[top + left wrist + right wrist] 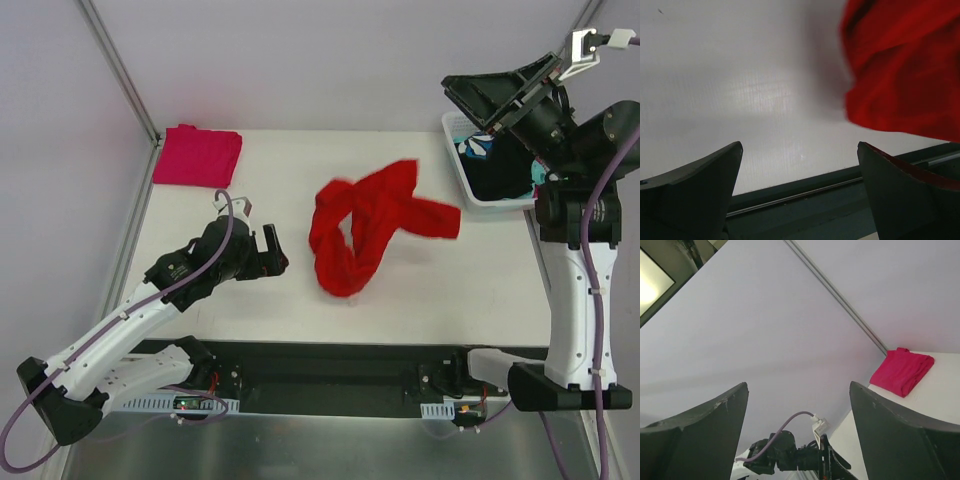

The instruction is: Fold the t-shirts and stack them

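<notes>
A bright red t-shirt is falling, crumpled and twisted, over the middle of the table; part of it shows at the upper right of the left wrist view. A magenta-pink t-shirt lies folded at the far left corner and shows in the right wrist view. Black and teal-and-white garments sit in the bin at the far right. My left gripper is open and empty, low over the table just left of the red shirt. My right gripper is open and empty, raised high above the bin.
A white bin stands at the table's far right edge, under the right arm. The table's near edge with a dark rail runs below the left gripper. Grey walls enclose the left and back.
</notes>
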### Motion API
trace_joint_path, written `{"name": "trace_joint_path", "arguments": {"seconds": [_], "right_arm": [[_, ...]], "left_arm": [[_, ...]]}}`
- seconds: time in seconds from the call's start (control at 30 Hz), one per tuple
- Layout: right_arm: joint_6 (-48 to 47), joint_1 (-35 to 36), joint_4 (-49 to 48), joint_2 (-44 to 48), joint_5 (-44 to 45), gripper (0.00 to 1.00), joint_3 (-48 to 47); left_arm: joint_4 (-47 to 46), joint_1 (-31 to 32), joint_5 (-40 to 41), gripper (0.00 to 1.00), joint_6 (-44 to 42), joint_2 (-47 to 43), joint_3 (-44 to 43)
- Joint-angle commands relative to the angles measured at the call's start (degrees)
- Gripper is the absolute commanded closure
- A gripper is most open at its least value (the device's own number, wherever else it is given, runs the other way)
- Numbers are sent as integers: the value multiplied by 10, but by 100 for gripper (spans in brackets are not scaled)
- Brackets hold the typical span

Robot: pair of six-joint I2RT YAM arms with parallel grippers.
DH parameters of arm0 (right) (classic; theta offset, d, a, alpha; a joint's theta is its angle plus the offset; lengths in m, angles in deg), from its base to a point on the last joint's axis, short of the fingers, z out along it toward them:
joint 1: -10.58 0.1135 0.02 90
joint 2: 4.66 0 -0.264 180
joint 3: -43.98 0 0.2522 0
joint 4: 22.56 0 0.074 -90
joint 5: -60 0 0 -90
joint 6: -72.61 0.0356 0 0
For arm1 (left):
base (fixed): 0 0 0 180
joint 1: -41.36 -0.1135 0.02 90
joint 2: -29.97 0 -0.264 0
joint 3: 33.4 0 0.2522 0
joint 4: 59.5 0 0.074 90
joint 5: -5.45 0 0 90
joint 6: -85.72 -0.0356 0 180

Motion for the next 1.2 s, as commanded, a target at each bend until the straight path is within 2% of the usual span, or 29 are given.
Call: {"name": "trace_joint_path", "arguments": {"seconds": [0.0, 0.2, 0.37, 0.43, 0.57, 0.67, 0.77, 0.9, 1.17], "right_arm": [[-44, 2, 19, 40, -11, 15, 31], [-79, 8, 70, 91, -22, 16, 114], [-243, 34, 262, 154, 38, 19, 208], [-293, 40, 326, 173, 72, 21, 277], [-318, 44, 343, 231, 155, 30, 416], [-321, 47, 351, 260, 174, 30, 488], [-331, 50, 368, 275, 196, 32, 528], [-345, 50, 378, 292, 209, 34, 553], [-325, 68, 362, 294, 206, 36, 600]], "left_arm": [[-13, 2, -5, 1, 5, 1, -1], [-13, 4, -1, 1, 1, 7, -1], [-13, 6, 16, 1, 0, 38, 6], [-15, 6, 15, 1, 10, 70, 10], [-34, 29, 16, 2, 30, 124, 15], [-49, 45, 20, 2, 37, 151, 9], [-57, 57, 25, 3, 49, 163, 15], [-92, 64, 23, 9, 68, 168, 39], [-121, 92, 15, 7, 81, 219, 22]]}}
